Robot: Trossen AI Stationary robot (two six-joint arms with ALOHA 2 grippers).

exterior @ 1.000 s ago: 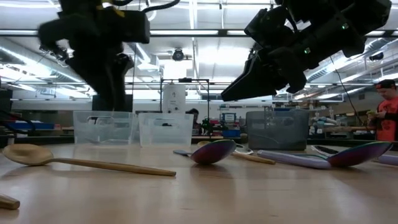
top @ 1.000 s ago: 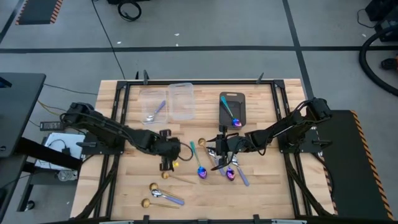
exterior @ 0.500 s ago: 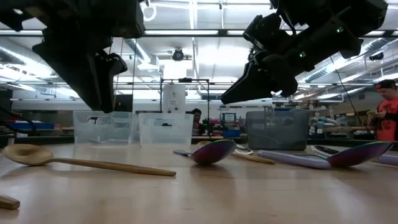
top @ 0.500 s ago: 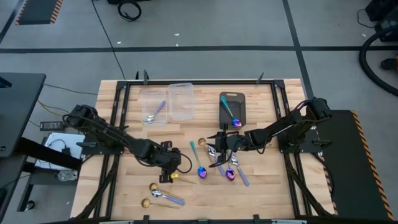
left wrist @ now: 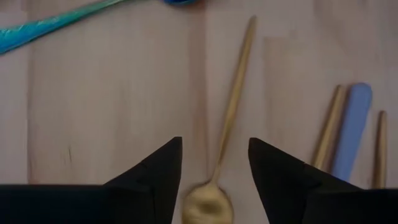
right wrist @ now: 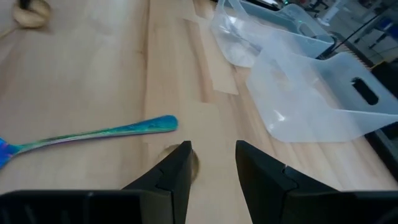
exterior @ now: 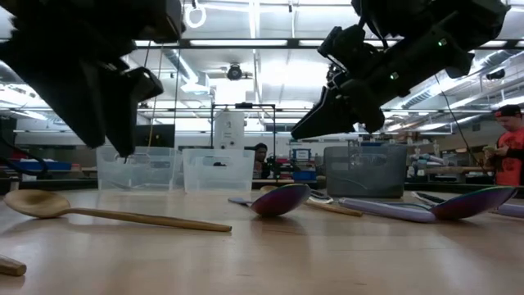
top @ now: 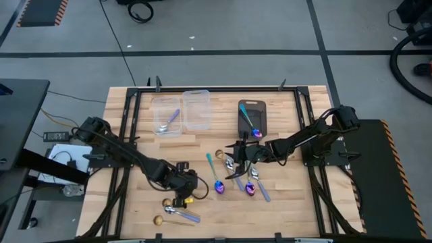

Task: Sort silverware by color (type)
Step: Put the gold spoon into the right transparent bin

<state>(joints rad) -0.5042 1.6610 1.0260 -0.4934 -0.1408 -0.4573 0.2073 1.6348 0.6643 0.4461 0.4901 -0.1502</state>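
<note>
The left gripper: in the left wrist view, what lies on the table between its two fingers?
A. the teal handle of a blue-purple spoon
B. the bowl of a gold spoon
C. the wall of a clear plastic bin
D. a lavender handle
B: in the left wrist view, the round bowl of the gold spoon shows in the gap of the left gripper, its fingers open on either side of it.

Gold spoon, teal-handled iridescent spoon, lavender handle, dk grey bin.
</note>
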